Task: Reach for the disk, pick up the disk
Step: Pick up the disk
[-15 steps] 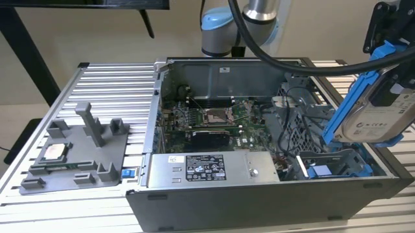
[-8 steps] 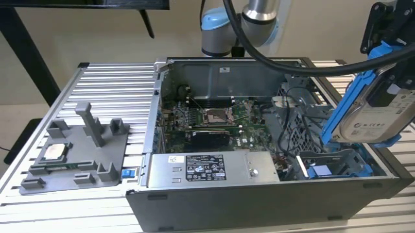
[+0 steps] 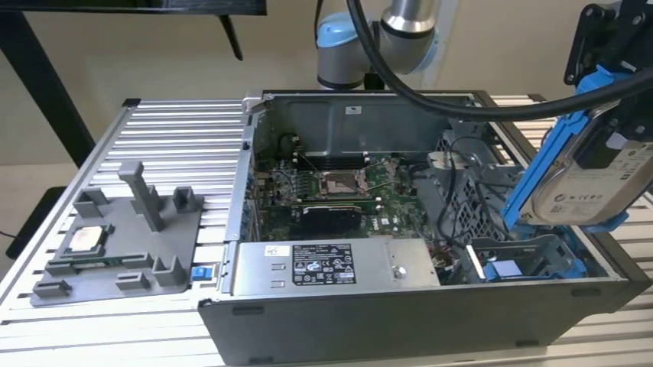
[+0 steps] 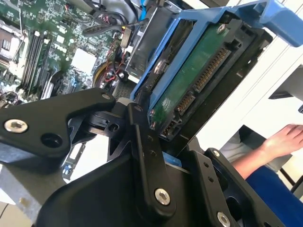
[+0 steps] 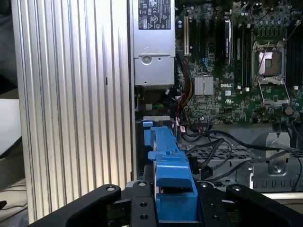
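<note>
Exterior view: the disk (image 3: 600,180), framed by blue rails, is seen lifted clear above the open computer case (image 3: 408,306), at the exterior view's right, tilted steeply with its white label facing the camera. It is clamped at its upper end by the gripper (image 3: 610,92), whose dark body is partly cut off by the picture's edge. The case rests on a ribbed metal worktop (image 3: 173,130); the motherboard (image 3: 337,187) and a silver power supply (image 3: 326,267) are exposed inside. A grey holder (image 3: 122,237) carrying a small square chip (image 3: 85,239) lies on the worktop at the exterior view's left, well apart from the disk.

Second wrist view: the green circuit side of the disk (image 4: 194,80) and its connector are shown, held between the black fingers (image 4: 142,142) of the gripper (image 4: 175,151), which is closed on the blue frame. A person's hand (image 4: 284,139) is visible in the background.

First wrist view: the blue rail of the disk (image 5: 170,175) is gripped edge-on between the gripper's black fingers (image 5: 142,208), above the case and its motherboard (image 5: 236,61).
</note>
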{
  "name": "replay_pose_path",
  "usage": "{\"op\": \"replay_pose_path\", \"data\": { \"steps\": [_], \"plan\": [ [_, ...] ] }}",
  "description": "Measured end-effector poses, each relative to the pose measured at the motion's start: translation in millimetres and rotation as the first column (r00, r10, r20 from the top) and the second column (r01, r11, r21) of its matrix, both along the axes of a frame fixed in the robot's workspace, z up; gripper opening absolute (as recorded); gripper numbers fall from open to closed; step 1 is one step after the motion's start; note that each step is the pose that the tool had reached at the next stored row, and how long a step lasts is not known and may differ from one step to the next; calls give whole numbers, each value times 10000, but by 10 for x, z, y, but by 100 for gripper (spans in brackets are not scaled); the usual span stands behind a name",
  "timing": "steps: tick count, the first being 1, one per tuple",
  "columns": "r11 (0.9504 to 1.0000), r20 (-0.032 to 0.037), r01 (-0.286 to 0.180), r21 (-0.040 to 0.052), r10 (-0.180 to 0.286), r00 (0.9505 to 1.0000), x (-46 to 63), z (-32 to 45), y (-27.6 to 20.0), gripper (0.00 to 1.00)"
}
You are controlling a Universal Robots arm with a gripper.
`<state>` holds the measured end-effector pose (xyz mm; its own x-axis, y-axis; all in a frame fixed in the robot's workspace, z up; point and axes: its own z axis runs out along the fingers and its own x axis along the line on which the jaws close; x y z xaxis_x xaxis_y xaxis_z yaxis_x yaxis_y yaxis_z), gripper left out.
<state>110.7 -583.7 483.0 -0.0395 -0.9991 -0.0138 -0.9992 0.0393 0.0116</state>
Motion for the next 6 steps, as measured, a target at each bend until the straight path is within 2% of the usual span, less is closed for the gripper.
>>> {"op": "replay_pose_path", "data": {
  "steps": [6],
  "plan": [
    [10000,-1,-54,0,54,10000,0,0,0,0]
  ]
}}
